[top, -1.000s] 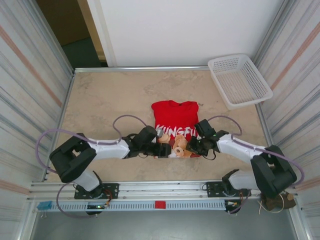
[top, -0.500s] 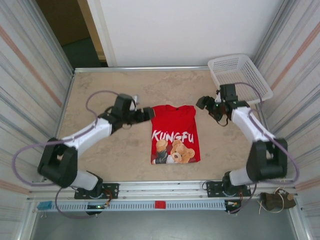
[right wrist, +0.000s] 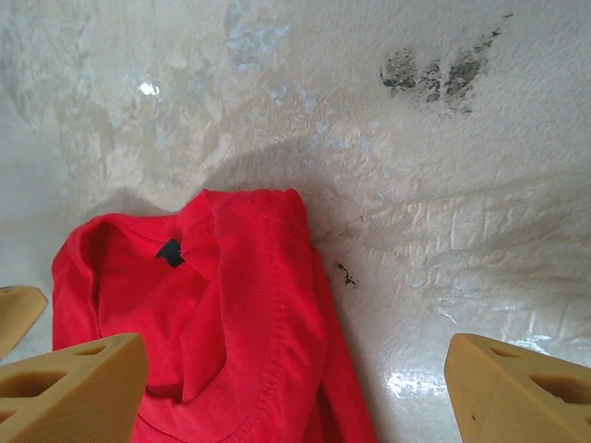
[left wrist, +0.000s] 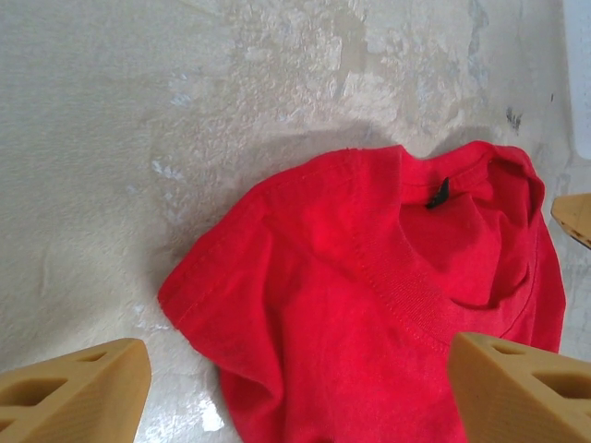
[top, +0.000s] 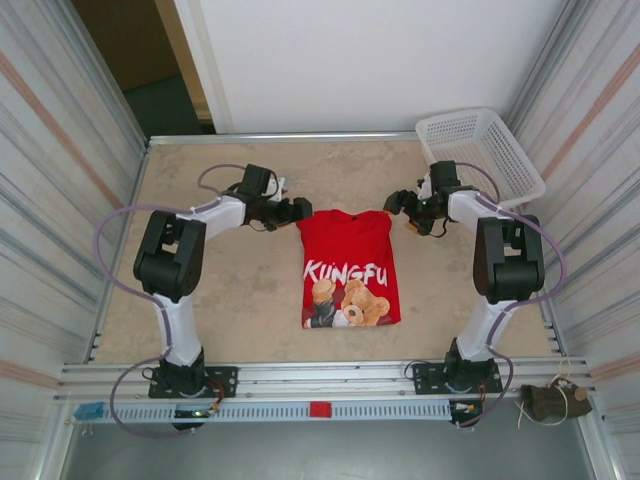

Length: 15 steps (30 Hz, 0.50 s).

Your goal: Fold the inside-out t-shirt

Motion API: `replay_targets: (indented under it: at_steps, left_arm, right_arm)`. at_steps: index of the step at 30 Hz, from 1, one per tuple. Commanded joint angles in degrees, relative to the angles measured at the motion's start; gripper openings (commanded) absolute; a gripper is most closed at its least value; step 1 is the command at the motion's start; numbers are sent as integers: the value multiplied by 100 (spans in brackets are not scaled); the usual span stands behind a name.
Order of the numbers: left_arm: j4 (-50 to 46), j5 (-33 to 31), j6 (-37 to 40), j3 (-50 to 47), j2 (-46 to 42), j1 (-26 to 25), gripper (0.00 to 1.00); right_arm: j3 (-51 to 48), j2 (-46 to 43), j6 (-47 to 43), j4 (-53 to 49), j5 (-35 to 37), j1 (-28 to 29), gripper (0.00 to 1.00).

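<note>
The t-shirt lies flat on the table as a red rectangle, with its "KUNGFU" lettering and teddy-bear print facing up. My left gripper hovers at the shirt's far left corner and my right gripper at its far right corner. In the left wrist view the left gripper stands open over the t-shirt, near the collar and its black tag. The right gripper is open too. The t-shirt's collar edge lies under its left half and bare table under the rest. Neither gripper holds cloth.
A white plastic basket sits at the far right corner of the table, just behind my right arm. Striped side walls close in the table on the left and right. A dark stain marks the tabletop beyond the collar.
Both arms have swung from the shirt's near hem, by the bear print, out to its far corners. The right gripper's jaws have opened wide, and the left gripper's have opened further.
</note>
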Motion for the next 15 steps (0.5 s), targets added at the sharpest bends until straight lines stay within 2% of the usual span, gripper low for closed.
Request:
replay_targets:
  at_steps: [1,8,15]
  left_arm:
    - [-6,226,39,183,131,-127,84]
    - [161,217,-84,76,301,-319,84]
    - [360,311,-208,25,462,-494,83]
  right_arm:
    - [42,179,-158,122,-196,36,81]
    - [77,413,-176,192,-220,301,79]
    - [191,685,-143,308,-165,854,76]
